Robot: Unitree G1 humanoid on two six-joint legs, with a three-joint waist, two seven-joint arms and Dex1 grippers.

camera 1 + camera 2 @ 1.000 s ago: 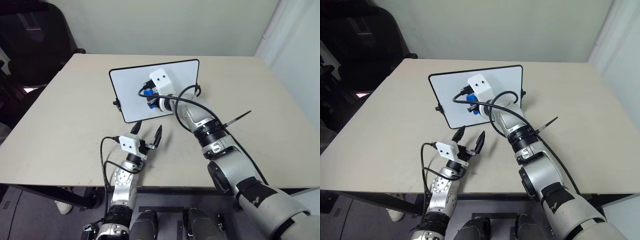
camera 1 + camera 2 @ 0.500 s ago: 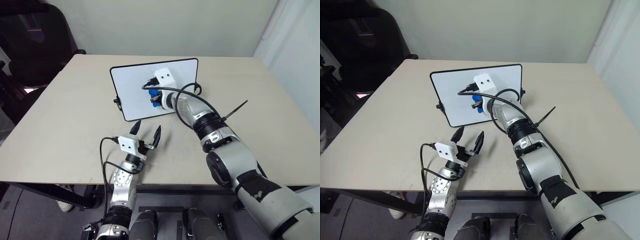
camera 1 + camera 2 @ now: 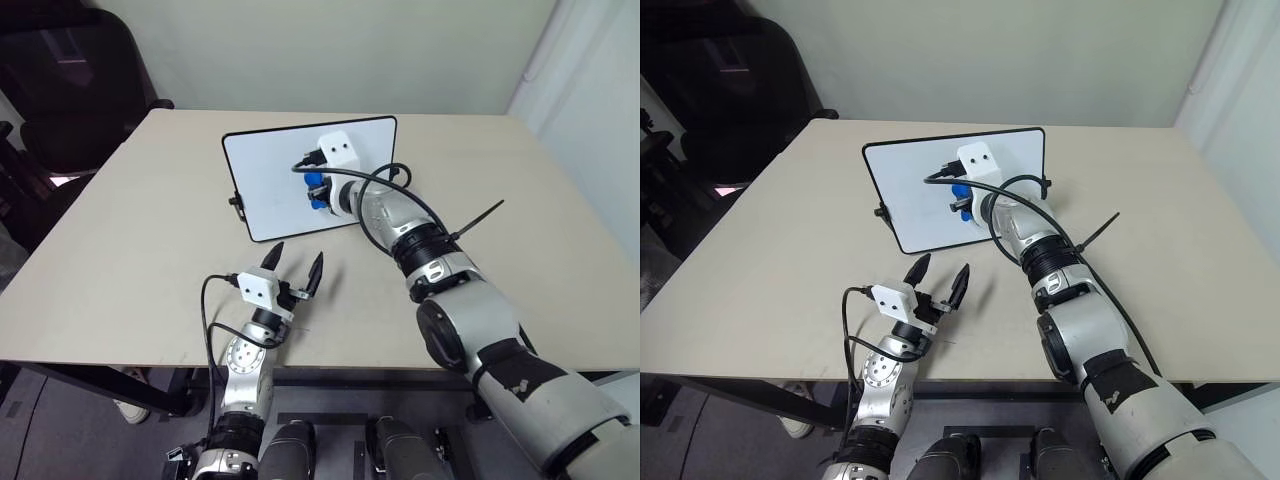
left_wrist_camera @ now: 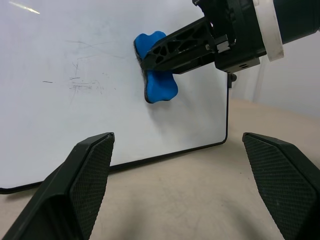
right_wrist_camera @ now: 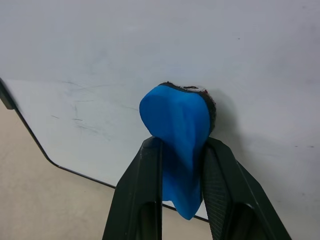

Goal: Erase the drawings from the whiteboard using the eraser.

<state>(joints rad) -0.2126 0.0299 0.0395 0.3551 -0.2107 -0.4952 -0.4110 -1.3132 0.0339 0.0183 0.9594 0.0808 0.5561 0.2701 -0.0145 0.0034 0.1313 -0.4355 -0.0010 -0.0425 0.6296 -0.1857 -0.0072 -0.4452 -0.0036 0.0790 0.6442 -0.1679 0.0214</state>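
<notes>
Whiteboard (image 3: 270, 185) stands tilted on the far middle of a light wooden table (image 3: 130, 250), thin black frame, small black foot at its side. Right gripper (image 5: 181, 150) is up against the board's white face, right of centre, its two black fingers (image 5: 140, 200) pinched on the bright blue eraser (image 5: 177, 125); the eraser's dark pad side sits against the board surface. In the left wrist view the eraser (image 4: 156, 75) shows squeezed at its waist between those fingers. Drawings: faint grey smudges and thin scratchy strokes (image 4: 85, 85) on the board beside the eraser; no clear blue loops can be made out. Left gripper (image 3: 296, 268) hovers low over the table near the front edge, well apart from the board, fingers spread wide with nothing between them. A dark chair (image 3: 70, 80) stands past the table's far left corner.
</notes>
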